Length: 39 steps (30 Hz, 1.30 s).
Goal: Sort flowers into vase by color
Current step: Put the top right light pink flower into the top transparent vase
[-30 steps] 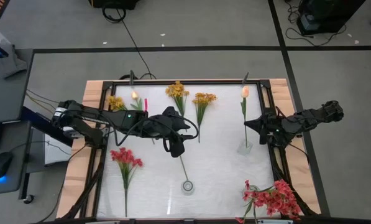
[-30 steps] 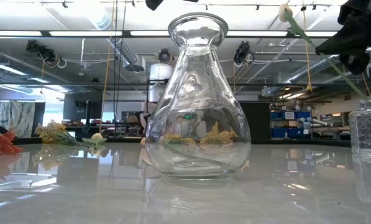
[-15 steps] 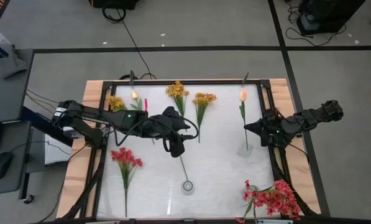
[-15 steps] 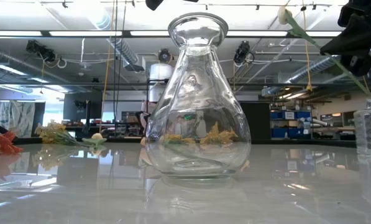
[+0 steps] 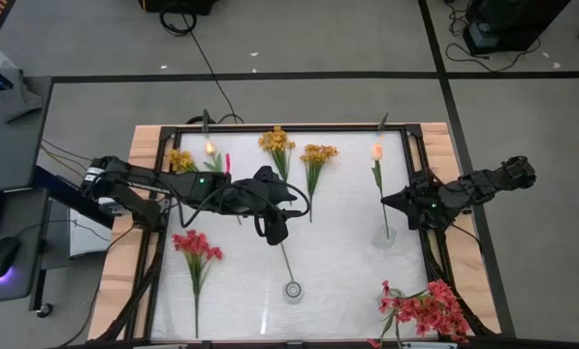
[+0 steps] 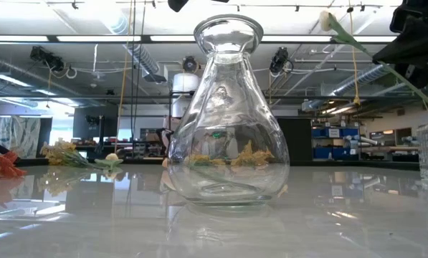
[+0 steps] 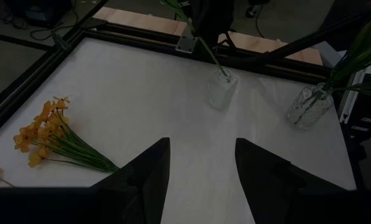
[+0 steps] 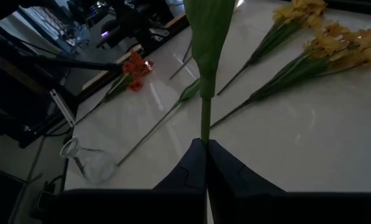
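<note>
Peach bud up top, green stem below: the tulip-like flower (image 5: pixel 377 167) is pinched in the right gripper (image 5: pixel 390 199), jaws clamped tight on the stem, as the right wrist view shows plainly. Its lower end is poked into the small clear vase (image 5: pixel 383 234) near the table's right edge, so the step in hand looks like seating this single stem. The stem leans, but my read is that the next move means letting go. Over beside the flask-shaped vase (image 5: pixel 293 290), the left gripper (image 5: pixel 275 231) hovers, fingers apart, holding nothing. Yellow-orange clusters (image 5: pixel 318 155) lie well beyond that flask vase, red-pink stems (image 5: pixel 196 245) off to its left. More red ones (image 5: pixel 427 308) already stand in a vase to its right.
</note>
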Each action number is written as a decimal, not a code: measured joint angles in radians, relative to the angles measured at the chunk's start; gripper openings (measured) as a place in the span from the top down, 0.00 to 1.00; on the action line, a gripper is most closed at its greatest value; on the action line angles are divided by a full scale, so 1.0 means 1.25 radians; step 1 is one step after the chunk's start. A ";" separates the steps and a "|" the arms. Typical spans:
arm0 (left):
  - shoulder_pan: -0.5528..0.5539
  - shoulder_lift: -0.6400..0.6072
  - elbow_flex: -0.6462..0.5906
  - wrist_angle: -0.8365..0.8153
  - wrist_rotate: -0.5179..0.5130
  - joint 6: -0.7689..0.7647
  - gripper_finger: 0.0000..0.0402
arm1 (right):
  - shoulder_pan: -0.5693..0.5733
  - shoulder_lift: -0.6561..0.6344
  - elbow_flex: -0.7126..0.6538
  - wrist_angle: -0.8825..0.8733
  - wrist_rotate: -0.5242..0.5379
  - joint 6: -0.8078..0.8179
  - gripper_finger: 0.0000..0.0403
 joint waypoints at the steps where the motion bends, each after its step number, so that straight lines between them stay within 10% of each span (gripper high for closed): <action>1: 0.000 0.000 0.000 0.000 0.000 0.000 0.53 | 0.000 0.000 0.000 0.000 -0.001 -0.002 0.97; 39: 0.000 0.000 0.000 0.000 0.000 0.000 0.53 | 0.042 -0.002 0.001 0.006 -0.021 -0.021 0.81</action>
